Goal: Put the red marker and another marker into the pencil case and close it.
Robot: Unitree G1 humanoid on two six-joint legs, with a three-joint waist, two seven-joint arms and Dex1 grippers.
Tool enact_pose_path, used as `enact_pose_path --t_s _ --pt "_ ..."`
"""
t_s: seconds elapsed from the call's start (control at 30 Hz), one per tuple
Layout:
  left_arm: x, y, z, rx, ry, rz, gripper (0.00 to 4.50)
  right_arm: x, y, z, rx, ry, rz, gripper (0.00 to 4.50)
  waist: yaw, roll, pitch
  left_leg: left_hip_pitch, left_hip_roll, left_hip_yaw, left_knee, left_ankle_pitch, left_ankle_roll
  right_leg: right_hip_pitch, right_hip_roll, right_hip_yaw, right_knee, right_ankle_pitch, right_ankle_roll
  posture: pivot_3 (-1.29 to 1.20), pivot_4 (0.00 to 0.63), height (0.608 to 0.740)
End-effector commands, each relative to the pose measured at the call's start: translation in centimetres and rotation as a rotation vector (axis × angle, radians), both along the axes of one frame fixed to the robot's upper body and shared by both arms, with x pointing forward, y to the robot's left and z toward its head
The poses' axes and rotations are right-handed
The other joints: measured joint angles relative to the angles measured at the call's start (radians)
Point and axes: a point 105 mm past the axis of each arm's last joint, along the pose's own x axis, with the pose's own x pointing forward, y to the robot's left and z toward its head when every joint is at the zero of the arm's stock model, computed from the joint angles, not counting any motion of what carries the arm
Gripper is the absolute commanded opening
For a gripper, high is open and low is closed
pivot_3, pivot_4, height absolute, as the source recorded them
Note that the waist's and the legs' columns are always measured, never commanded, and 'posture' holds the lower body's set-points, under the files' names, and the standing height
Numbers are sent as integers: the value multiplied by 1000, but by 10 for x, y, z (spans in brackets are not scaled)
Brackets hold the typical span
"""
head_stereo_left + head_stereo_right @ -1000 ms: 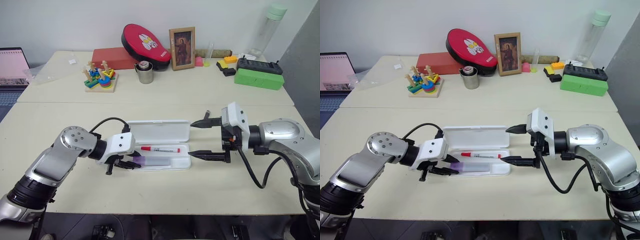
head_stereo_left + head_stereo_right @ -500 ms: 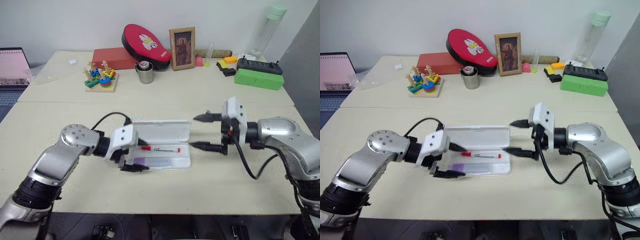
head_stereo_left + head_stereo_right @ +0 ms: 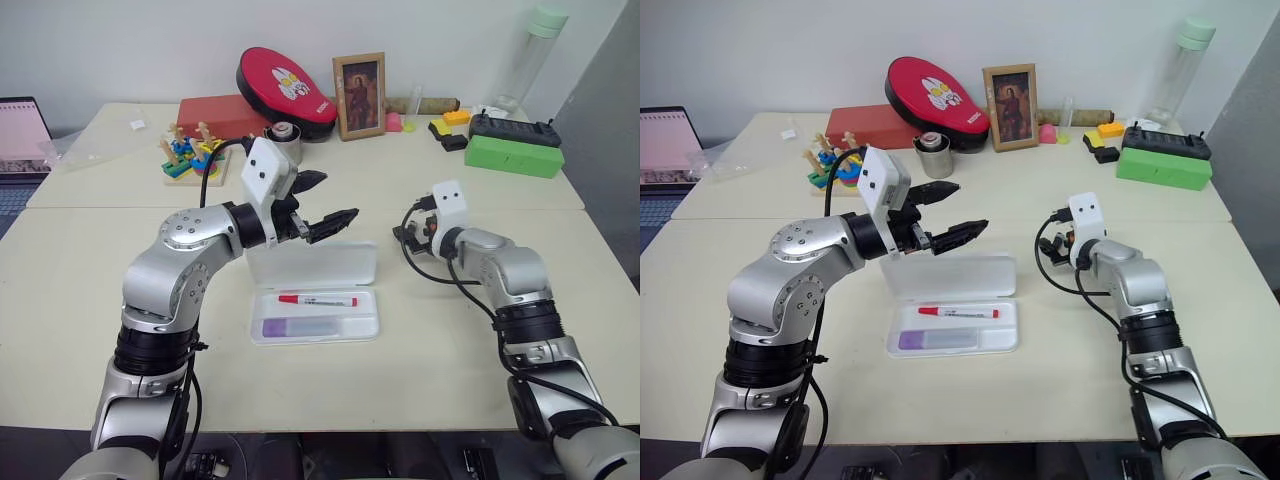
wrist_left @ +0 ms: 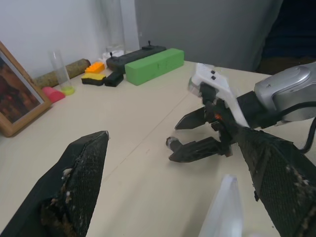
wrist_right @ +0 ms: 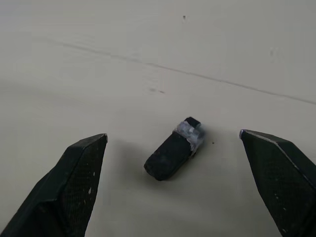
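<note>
The white pencil case (image 3: 366, 328) lies open at the table's middle, its lid (image 3: 312, 265) tipped back behind the tray. In the tray, the red marker (image 3: 318, 299) lies along the far side and the lilac marker (image 3: 298, 327) along the near side. My left gripper (image 3: 338, 195) hangs open above the lid, holding nothing and pointing right. My right gripper (image 5: 172, 137) is open low over the table, to the right of the case. A small black piece (image 5: 170, 153) with a clear end lies on the table between its fingers.
Along the table's far side stand a wooden stacking toy (image 3: 190, 155), a red box (image 3: 222, 112), a red oval case (image 3: 285, 80), a metal cup (image 3: 286, 138), a framed picture (image 3: 360, 82), a green box (image 3: 515, 155) and a tall bottle (image 3: 528, 50). A laptop (image 3: 20, 130) sits far left.
My left gripper opened, left the lilac marker in the tray and rose above the lid. My right gripper swung forward and down to the table beside the case.
</note>
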Motion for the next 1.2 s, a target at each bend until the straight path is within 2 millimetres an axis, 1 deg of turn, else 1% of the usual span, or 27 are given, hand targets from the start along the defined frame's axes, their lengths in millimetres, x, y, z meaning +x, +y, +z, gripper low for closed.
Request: enact_pose_path --t_s 0.03,0.07,0.13,0.17,0.2,0.33,0.47,0.6,0.63,0.67,0.73,0.8,0.83,0.87,0.93,1.0,1.1,1.17,1.2 --pt "-4 -5 12 -7 -56 -26 4402 6 0 3 -22 -34 -42 4500 0 0 0 0 0 0 0 0 0 0 0 0 0 0 0 0 150 740" --pt "-3 -5 12 -11 -56 -26 4402 6 0 -1 -37 -29 -42 4500 0 0 0 0 0 0 0 0 0 0 0 0 0 0 0 0 150 740" --pt "-3 -5 13 -12 -59 -23 4500 6 1 -3 -55 -35 -50 4150 -1 0 0 1 0 0 1 0 0 1 0 0 1 0 0 0 150 740" --pt "-2 -5 14 -13 -61 -19 4500 6 1 -2 -58 -41 -48 4095 -1 0 0 1 0 0 1 0 0 1 0 0 1 0 0 0 150 740" --pt "-1 -4 14 -16 -64 -12 4500 6 2 -1 -55 -46 -47 3906 -1 0 0 1 0 0 1 0 0 1 0 0 1 0 0 0 150 740" --pt "1 -3 16 -18 -77 -2 4500 5 4 -1 -55 -50 -44 2835 -1 0 0 1 0 0 1 0 0 1 0 0 1 0 0 0 150 740" --pt "1 -3 17 -22 -86 0 4500 5 3 1 -58 -56 -47 1871 0 0 0 1 0 0 1 0 0 1 0 0 1 0 0 0 150 740" --pt "3 -2 17 -20 -89 5 4500 6 -1 3 -69 -64 -52 852 0 0 0 1 0 0 1 0 0 1 0 0 1 0 0 0 150 740" --pt "2 -2 18 -21 -90 1 4500 6 -3 5 -72 -70 -55 565 1 0 0 1 0 0 1 0 0 1 0 0 1 0 0 0 150 740" --pt "2 -3 18 -20 -93 -2 4500 7 -5 9 -76 -82 -57 369 1 0 0 1 0 0 1 0 0 1 0 0 1 0 0 0 150 740" --pt "2 -2 18 -18 -94 -2 4500 7 -8 16 -69 -104 -54 305 4 0 0 1 0 0 1 0 0 1 0 0 1 0 0 0 150 740" --pt "0 -1 17 -10 -96 -9 4500 4 0 37 -17 -186 50 305 5 0 0 1 0 0 1 0 0 1 0 0 0 0 0 0 150 740" --pt "-2 0 18 -12 -96 -20 4500 1 -1 45 2 -202 95 304 5 0 0 1 0 0 1 0 0 1 0 0 0 0 0 0 150 740" --pt "-6 2 20 -15 -92 -40 4500 -3 -3 54 5 -226 146 304 5 0 0 1 0 0 0 0 0 1 0 0 0 0 0 0 150 740" --pt "-21 8 17 11 -62 -113 4500 -18 -7 74 12 -295 299 304 5 1 0 1 0 0 0 0 0 1 0 0 0 0 0 0 150 740" --pt "-34 20 12 52 -34 -163 4500 -44 -5 94 35 -354 505 304 5 1 0 1 0 0 0 0 0 1 0 0 -1 0 0 0 150 740" --pt "-53 37 -5 148 26 -234 4500 -90 7 104 23 -358 812 304 2 1 0 0 0 0 -2 0 1 0 0 0 -2 -1 0 0 150 740" --pt "-63 48 -21 231 65 -264 4500 -114 18 109 52 -340 955 304 -4 1 0 1 0 0 -2 -1 1 1 0 0 -1 -1 0 0 150 740" --pt "-66 52 -26 256 76 -270 4500 -123 24 111 67 -333 1008 304 -8 1 0 1 0 0 -1 -1 1 1 0 0 -1 -1 0 0 150 740"
